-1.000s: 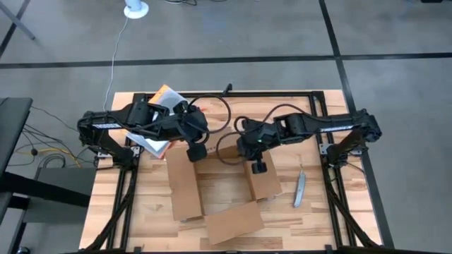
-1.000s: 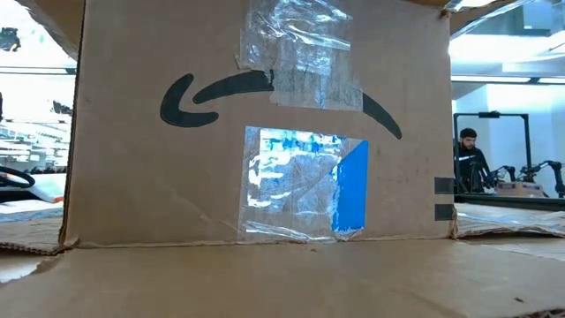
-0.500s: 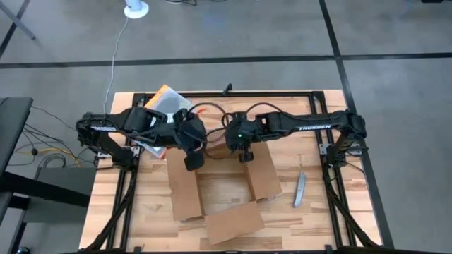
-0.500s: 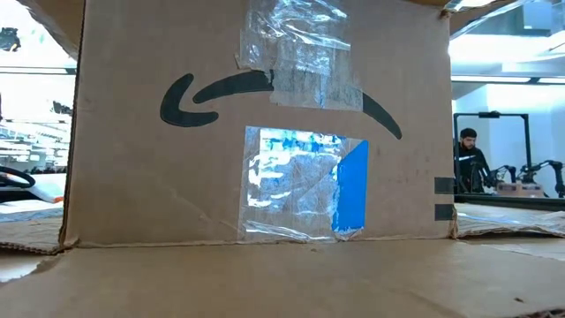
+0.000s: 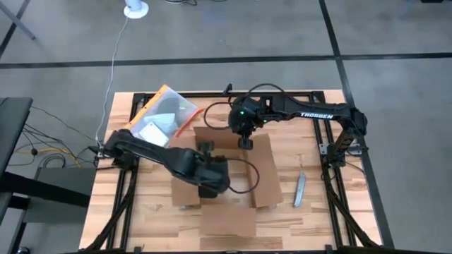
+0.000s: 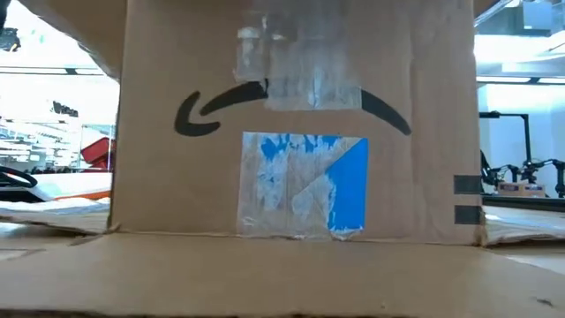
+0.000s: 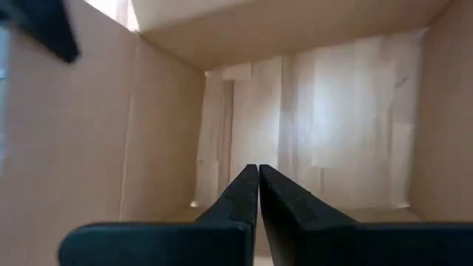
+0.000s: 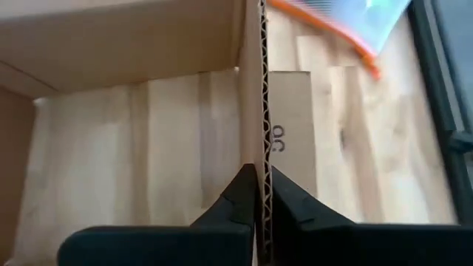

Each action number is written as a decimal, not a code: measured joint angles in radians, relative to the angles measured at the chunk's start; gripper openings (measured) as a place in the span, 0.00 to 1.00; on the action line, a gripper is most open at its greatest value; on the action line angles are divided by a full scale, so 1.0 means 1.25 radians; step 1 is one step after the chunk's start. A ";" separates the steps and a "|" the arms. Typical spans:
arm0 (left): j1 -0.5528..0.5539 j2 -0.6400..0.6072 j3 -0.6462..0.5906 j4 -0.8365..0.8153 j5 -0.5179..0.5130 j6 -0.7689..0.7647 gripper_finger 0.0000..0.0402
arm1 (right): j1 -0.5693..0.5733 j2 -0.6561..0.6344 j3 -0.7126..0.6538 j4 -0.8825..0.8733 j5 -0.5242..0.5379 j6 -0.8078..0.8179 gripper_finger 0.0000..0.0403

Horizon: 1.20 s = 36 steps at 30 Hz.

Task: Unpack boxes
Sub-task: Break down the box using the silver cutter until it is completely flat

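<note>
The brown cardboard box stands open in the middle of the table with its flaps spread out. Its near wall carries a black curved mark and blue-and-white tape. My left gripper is shut with nothing between its fingers. It points down into the box, whose inside looks empty. My right gripper is at the box's far wall, shut on the wall's top edge. An orange-edged clear pouch lies at the table's far left. The low view shows neither gripper. My right gripper pinches the top edge of the box's far wall, where the corrugated core shows between its two fingers. One finger is inside the box and one outside. The fingers come from above and point down. The wall stands upright, and the box rests on the table.
A grey utility knife lies on the table right of the box. The box's near flap lies flat toward the table's near edge. A flap with a printed mark lies outside the far wall. A black frame rims the table.
My left gripper has swung from the box's far left corner toward the near edge and down into the box, uncovering the pouch. My right gripper has gone from the right flap toward the far edge, to the far wall. The box has shifted slightly and now sits squarer to the table.
</note>
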 joint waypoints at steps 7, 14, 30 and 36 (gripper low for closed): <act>-0.023 0.104 0.000 0.075 0.058 0.023 0.00 | -0.059 0.000 0.000 -0.013 -0.094 0.018 0.00; -0.069 0.151 0.001 0.132 0.065 -0.021 0.00 | -0.150 -0.006 -0.073 0.032 -0.208 0.027 0.00; -0.078 0.149 0.002 0.138 0.063 -0.063 0.00 | -0.209 -0.012 -0.283 0.149 -0.277 0.082 0.02; -0.078 0.143 0.044 0.082 0.064 -0.037 0.00 | -0.184 -0.092 -0.130 0.035 -0.281 0.032 0.13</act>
